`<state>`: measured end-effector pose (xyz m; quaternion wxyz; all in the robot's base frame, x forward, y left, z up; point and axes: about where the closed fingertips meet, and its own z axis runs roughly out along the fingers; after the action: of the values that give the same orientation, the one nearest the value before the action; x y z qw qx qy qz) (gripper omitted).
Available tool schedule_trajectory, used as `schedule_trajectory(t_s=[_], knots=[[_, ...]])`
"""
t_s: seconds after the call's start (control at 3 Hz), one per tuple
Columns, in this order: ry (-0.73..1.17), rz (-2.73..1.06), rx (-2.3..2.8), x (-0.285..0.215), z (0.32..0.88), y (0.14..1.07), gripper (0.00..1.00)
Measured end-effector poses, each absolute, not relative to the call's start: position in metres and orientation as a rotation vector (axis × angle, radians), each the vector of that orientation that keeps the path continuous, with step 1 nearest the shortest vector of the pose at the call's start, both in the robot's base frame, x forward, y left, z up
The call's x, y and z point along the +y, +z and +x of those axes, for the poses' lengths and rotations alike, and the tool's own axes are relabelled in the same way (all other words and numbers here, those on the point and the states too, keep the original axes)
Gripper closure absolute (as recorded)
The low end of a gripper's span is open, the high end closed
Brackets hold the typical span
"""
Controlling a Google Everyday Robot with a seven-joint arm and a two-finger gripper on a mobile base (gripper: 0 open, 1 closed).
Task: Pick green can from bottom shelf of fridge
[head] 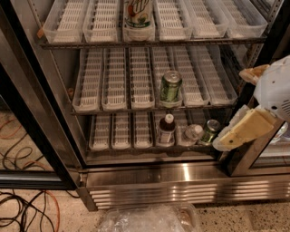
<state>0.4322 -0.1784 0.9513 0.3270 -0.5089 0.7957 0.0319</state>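
The fridge (154,176) stands open in front of me. The dark green can (210,131) stands at the right front of the bottom shelf (122,131), next to a clear plastic bottle (192,133) and a brown bottle (166,129). My gripper (231,109) is at the right edge of the view, just right of the can and slightly above it, outside the shelf. Its cream fingers (242,129) are spread apart and hold nothing.
A paler green can (171,87) stands on the middle shelf, and a white-labelled container (138,13) on the top shelf. The black door frame (36,136) is at the left. Cables (22,213) lie on the floor, and crumpled clear plastic (149,219) lies below the louvred base.
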Motion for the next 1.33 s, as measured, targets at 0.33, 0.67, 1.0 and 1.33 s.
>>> schedule_trajectory(t_s=[0.33,0.67,1.0,1.33], knots=[[0.127,-1.247,2.036,-0.165,0.431,0.942,0.0],[0.167,-1.144,1.984,-0.153,0.429,0.932,0.0],[0.202,-1.017,1.941,-0.142,0.427,0.917,0.0],[0.232,-0.967,1.925,-0.138,0.43,0.923,0.0]])
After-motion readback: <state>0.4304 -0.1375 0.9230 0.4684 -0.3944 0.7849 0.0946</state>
